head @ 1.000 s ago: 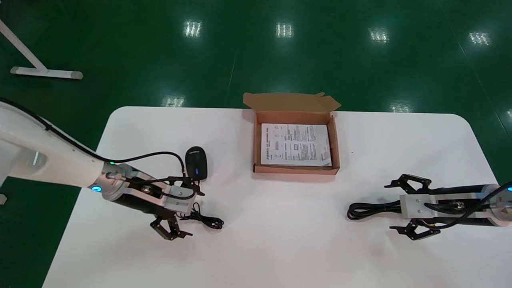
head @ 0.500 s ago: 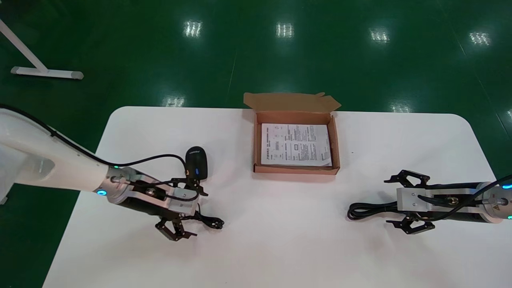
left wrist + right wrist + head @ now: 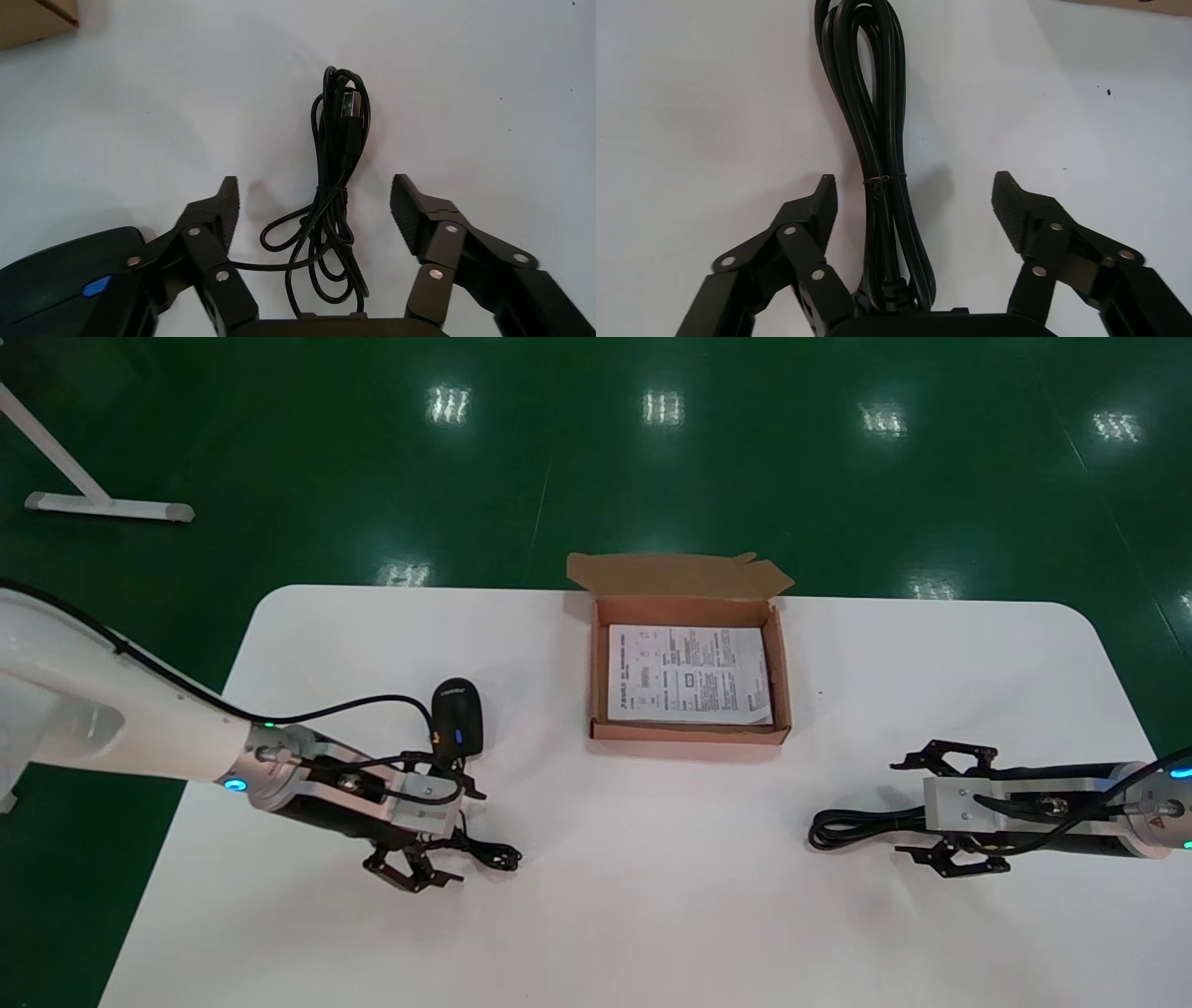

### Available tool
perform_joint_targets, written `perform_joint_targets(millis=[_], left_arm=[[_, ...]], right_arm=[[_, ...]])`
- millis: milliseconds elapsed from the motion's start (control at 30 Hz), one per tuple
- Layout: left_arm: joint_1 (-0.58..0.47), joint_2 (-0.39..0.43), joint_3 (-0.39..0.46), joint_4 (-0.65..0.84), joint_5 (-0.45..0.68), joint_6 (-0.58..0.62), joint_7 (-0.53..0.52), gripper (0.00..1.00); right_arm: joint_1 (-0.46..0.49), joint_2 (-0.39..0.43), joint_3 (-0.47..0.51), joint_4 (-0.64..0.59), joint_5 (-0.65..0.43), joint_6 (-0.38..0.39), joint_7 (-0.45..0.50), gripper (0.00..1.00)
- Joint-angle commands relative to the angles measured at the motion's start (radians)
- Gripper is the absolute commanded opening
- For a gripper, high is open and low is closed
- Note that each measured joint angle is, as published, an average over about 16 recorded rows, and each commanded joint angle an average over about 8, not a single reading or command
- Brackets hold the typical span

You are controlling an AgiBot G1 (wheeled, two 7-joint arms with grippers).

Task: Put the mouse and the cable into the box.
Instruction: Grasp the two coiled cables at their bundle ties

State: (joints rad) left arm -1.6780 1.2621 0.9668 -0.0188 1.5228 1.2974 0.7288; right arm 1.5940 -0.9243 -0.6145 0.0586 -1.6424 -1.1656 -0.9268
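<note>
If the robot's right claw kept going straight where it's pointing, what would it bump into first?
Probably the thick black cable: the open right gripper straddles it, and it runs on ahead. The gripper's height above the table is unclear, so it might skim over.

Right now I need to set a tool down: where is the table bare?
Bare: the near middle, between thin cable and thick cable, in front of the box. Crowded: around mouse and left claw; right claw straddles thick cable.
</note>
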Motion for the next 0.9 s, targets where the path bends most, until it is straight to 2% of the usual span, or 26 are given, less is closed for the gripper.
perform_joint_targets(millis=[33,900], left_arm=[[0.000,-0.001,0.000,-0.001,0.000,0.000,-0.001,0.00],[-0.002,-0.003,-0.002,-0.006,-0.003,0.005,-0.003,0.00]], right_arm=[[-0.001,0.001,0.000,0.002,0.000,-0.001,0.000,0.00],[-0.001,0.002,-0.002,0.010,0.000,-0.006,0.001,0.00]])
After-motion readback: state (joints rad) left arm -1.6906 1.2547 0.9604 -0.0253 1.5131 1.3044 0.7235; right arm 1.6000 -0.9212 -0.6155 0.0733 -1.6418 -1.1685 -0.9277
